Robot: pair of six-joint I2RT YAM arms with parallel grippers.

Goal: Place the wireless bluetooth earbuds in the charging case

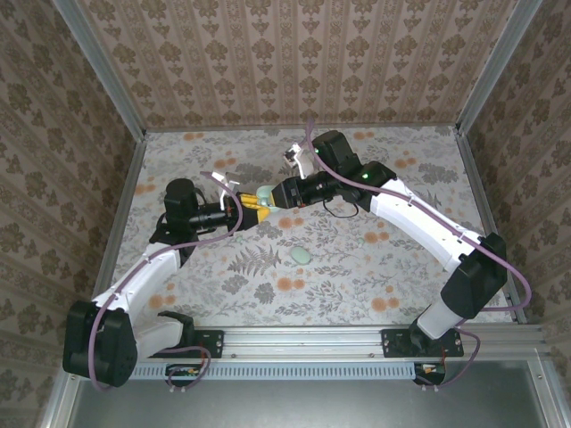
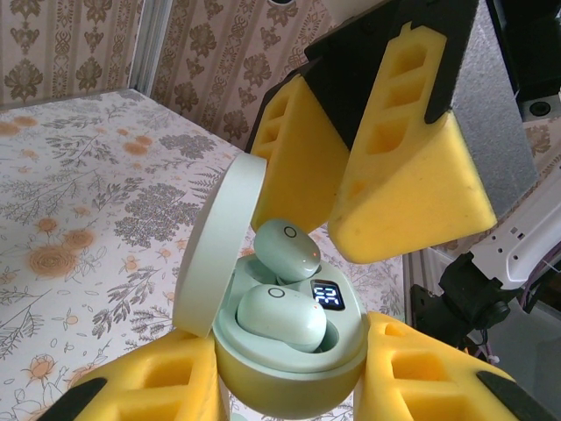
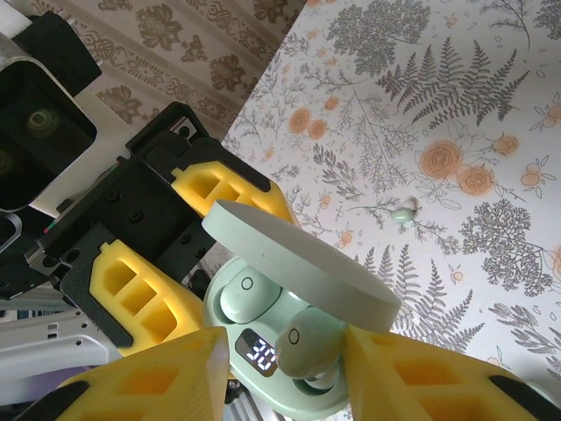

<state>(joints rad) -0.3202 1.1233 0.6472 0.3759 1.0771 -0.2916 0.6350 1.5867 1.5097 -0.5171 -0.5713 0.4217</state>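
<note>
Right gripper (image 3: 287,355) is opening around one earbud (image 3: 308,345), its yellow pads on either side. That earbud is at the open charging case (image 2: 289,390), over the socket next to the lit display (image 3: 260,354). It's tilted and sits higher than the other earbud (image 3: 244,294), which lies down in its own socket.

Left gripper (image 1: 241,209) is clamped on the case body from both sides and holds it above the tabletop (image 1: 357,285), roughly mid-table, with the two grippers meeting nose to nose. Lid (image 3: 298,263) is swung up and open.

A small mint-green object (image 1: 301,256) lies on the tabletop, apart from the case on the near side.
</note>
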